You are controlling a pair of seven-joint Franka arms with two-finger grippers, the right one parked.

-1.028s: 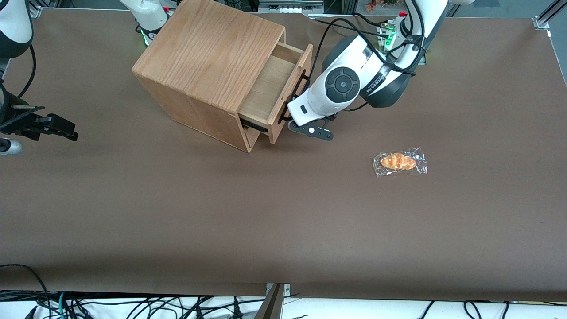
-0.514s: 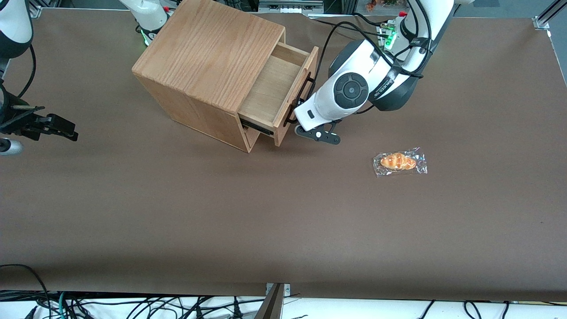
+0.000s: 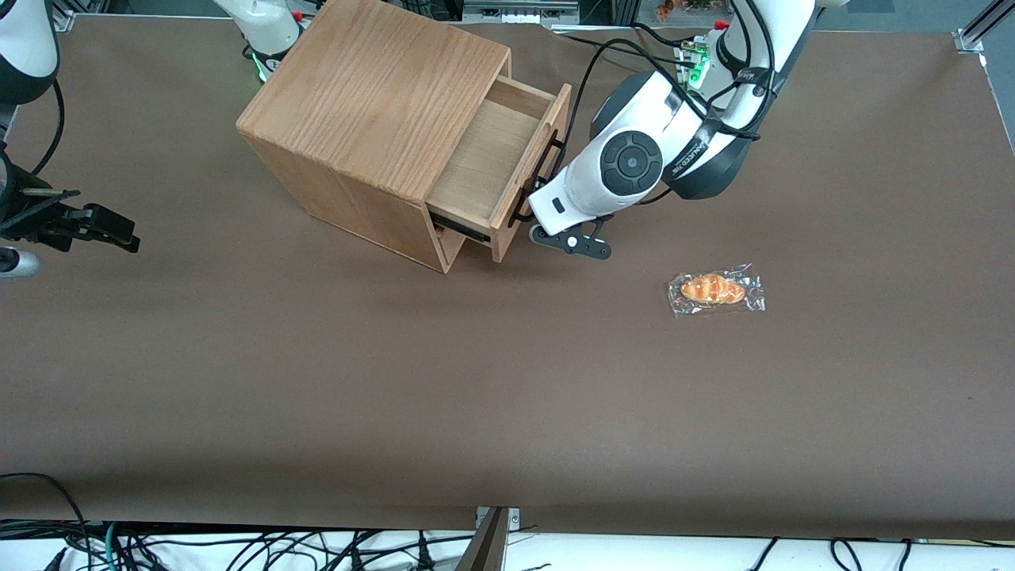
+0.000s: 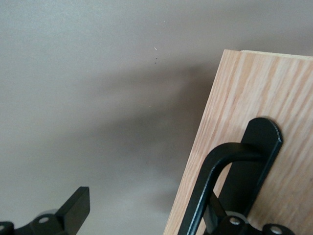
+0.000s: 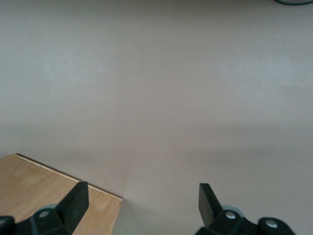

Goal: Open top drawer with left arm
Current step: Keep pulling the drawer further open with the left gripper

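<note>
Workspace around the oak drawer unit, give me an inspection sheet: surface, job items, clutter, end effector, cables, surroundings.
Surface: brown table cover, flat.
Job's things: top drawer pulled partly out of the oak casing, plywood floor bare; black bar handle on its front.
Clutter: wrapped bread roll on the table, near the left arm.
Grippers: left end effector at the handle, one finger hooked under the bar, the other clear of it; open.
Cables: black leads looping to the arm; more below the table edge.
Surroundings: other robot arm at the left edge; equipment and frame rails beyond the back of the table.
</note>
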